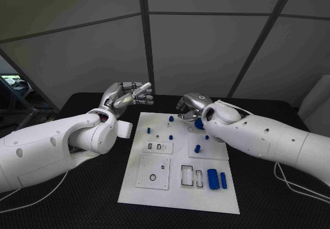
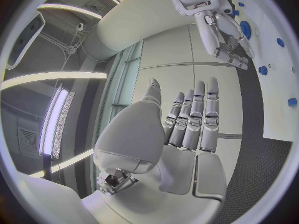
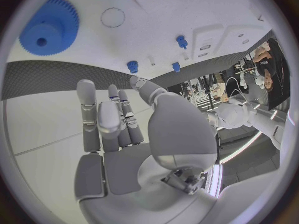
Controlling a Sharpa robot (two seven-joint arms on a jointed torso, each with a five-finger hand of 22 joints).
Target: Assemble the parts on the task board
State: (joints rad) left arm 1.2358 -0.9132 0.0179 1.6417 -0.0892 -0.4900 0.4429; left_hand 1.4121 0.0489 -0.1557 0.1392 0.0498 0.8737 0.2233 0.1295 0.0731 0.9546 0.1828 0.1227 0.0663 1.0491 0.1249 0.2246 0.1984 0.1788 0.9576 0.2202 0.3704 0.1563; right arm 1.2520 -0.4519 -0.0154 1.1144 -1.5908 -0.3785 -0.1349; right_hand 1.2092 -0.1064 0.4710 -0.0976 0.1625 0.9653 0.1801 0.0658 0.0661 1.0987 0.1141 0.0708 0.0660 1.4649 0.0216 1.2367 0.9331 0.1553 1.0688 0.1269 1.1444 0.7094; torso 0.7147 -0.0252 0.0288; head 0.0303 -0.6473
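Two white robot arms are reaching in over a black table, where a white rectangular task board is lying flat at the centre. The left silver many-fingered hand is hovering beyond the board's far left corner, its fingers extended and slightly apart, gripping nothing; the left wrist view shows the same fingers straight and side by side. The right silver many-fingered hand is hanging over the board's far edge, fingers bent downward; the right wrist view shows its fingers apart with nothing between them.

Just beside the right hand, a blue toothed gear is lying flat on the board. Two blue cylinders are lying side by side near the board's near right corner, one thicker than the other. Five smaller blue pegs are showing farther up the board: one near the far edge, one toward the left edge, one near the middle, and two on the right half. Two raised white rectangular plates are sitting on the board's left half, the nearer one larger, and two black-outlined rectangular slots are lying between the larger plate and the cylinders.
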